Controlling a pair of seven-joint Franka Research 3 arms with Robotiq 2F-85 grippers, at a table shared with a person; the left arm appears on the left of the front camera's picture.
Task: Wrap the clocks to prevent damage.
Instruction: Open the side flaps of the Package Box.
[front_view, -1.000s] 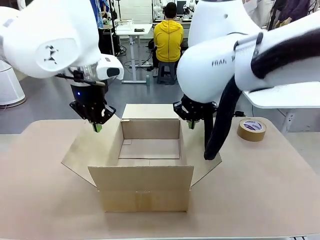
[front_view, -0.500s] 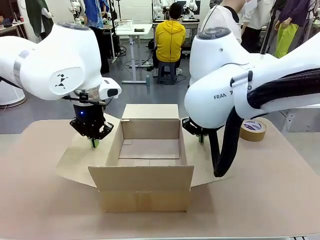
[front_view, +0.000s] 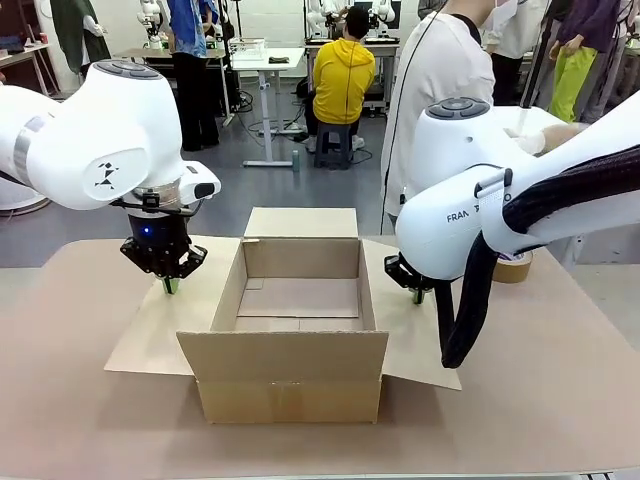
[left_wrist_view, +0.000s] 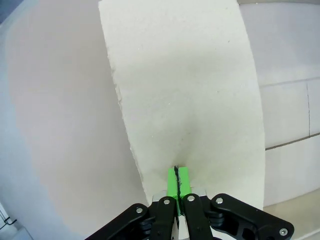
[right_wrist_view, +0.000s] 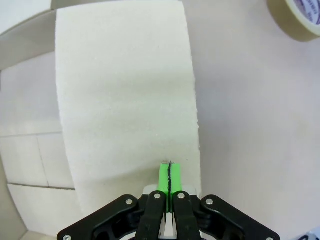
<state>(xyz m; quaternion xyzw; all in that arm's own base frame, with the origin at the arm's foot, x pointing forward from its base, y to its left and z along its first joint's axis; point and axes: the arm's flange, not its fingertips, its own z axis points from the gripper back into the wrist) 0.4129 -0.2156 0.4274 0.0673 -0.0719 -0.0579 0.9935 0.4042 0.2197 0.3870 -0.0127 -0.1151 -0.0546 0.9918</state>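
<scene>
Apparently the step in hand is preparing the cardboard box (front_view: 285, 375), whose floor lies bare. The left gripper (front_view: 171, 286) and the right gripper (front_view: 418, 296), both closed on nothing, press the left flap (front_view: 160, 325) and the right flap (front_view: 408, 335) down flat. Where the clocks lie I cannot tell; next, I judge, the wrapped bundle must be brought into the box.

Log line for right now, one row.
left gripper: shut, tip on left flap | right gripper: shut, tip on right flap | box: open, empty | tape roll: on table

"FRAN" — on right arm (front_view: 470, 215)
</scene>
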